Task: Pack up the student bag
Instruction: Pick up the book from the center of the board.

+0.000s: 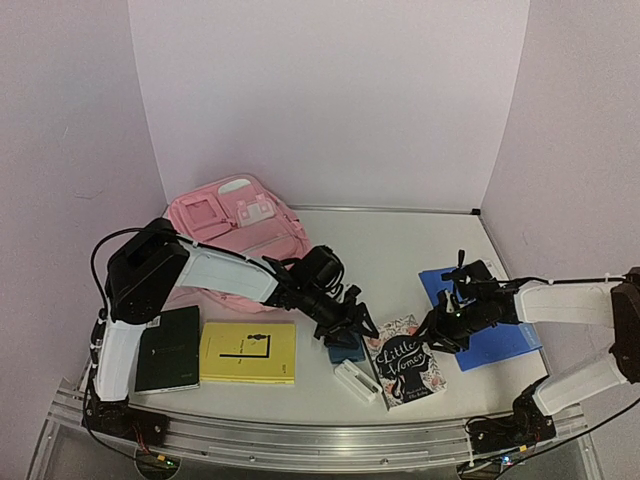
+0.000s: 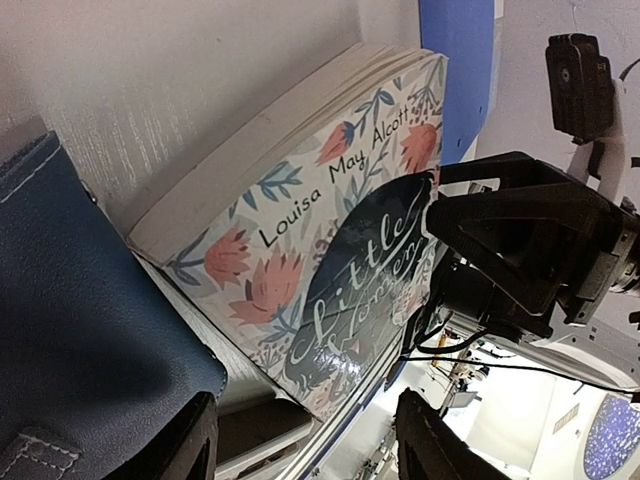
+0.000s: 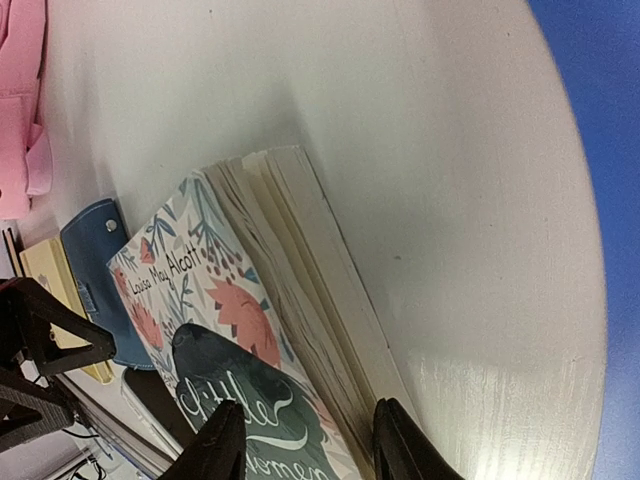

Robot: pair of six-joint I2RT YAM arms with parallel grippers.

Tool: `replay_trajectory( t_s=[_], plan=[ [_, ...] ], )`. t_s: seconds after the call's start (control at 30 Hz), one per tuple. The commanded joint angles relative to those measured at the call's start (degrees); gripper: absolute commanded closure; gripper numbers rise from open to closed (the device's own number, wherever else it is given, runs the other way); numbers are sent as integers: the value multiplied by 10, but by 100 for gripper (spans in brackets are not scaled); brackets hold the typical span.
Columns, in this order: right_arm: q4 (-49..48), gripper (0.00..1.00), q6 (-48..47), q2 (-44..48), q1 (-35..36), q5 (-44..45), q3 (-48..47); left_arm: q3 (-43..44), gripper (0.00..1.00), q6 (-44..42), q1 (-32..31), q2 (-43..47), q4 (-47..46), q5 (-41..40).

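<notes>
The student bag point(image 1: 235, 225), pink and soft, lies flat at the back left; its edge shows in the right wrist view point(image 3: 20, 100). A floral "Little Women" book point(image 1: 403, 372) lies at the front centre. My right gripper point(image 1: 437, 330) point(image 3: 305, 440) is part open at the book's point(image 3: 230, 320) page-side edge, one finger on the cover and the other against the pages. My left gripper point(image 1: 355, 322) point(image 2: 310, 445) hangs open just left of the book point(image 2: 330, 230), above a blue pouch point(image 1: 343, 350) point(image 2: 80, 330), with nothing held.
A yellow book point(image 1: 248, 352) and a black notebook point(image 1: 168, 348) lie at the front left. A small white case point(image 1: 357, 382) sits beside the floral book. A blue folder point(image 1: 480, 310) lies under the right arm. Walls close in at the back and sides.
</notes>
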State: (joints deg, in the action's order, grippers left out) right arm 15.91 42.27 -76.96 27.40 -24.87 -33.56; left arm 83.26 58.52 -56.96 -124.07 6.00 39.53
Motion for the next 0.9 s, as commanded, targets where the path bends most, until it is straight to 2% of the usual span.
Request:
replay_trajectory(
  t_s=[0.0,0.4,0.77,0.87],
  plan=[
    [-9,55,-9,-10,1,-19,2,16,40,9,0,-20,-15,14],
    [-31,53,-9,-29,1,-37,-1,69,40,7,0,-84,-23,18],
    [-115,53,29,-62,1,-79,9,115,43,19,20,-114,-55,-20],
    [-139,56,29,-79,1,-99,5,127,43,18,34,-123,-56,-23]
  ],
)
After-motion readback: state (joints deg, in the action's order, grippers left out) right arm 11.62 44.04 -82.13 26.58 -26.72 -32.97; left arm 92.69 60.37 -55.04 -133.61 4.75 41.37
